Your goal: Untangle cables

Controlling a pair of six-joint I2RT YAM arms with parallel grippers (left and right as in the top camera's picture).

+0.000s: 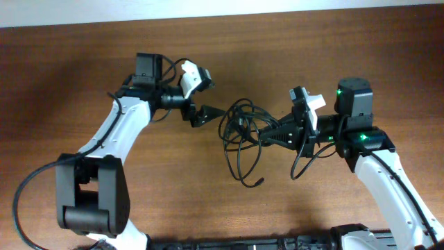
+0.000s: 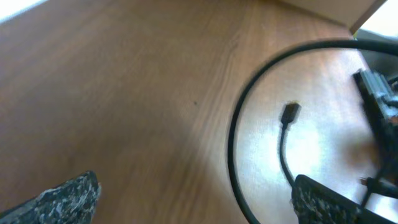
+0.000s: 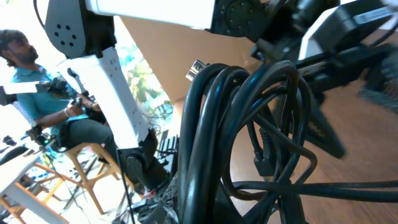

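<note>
The black cables (image 1: 239, 128) form one tangled bunch above the middle of the table, with long loops trailing toward the front (image 1: 248, 182). My right gripper (image 1: 267, 132) comes in from the right and is shut on the bunch. In the right wrist view the thick bundle of cables (image 3: 217, 137) fills the space between its jaws, and a silvery plug (image 3: 196, 67) pokes out at the top. My left gripper (image 1: 207, 115) hangs just left of the tangle, open and holding nothing. In the left wrist view a cable loop (image 2: 233, 143) and a plug end (image 2: 290, 113) hang above the wood beyond its wide-apart fingertips (image 2: 68, 196).
The wooden table (image 1: 69, 76) ends at a pale wall along the back. In the right wrist view the white left arm (image 3: 106, 81) rises beyond the bundle, and a seated person (image 3: 25, 68) is off the table's far side.
</note>
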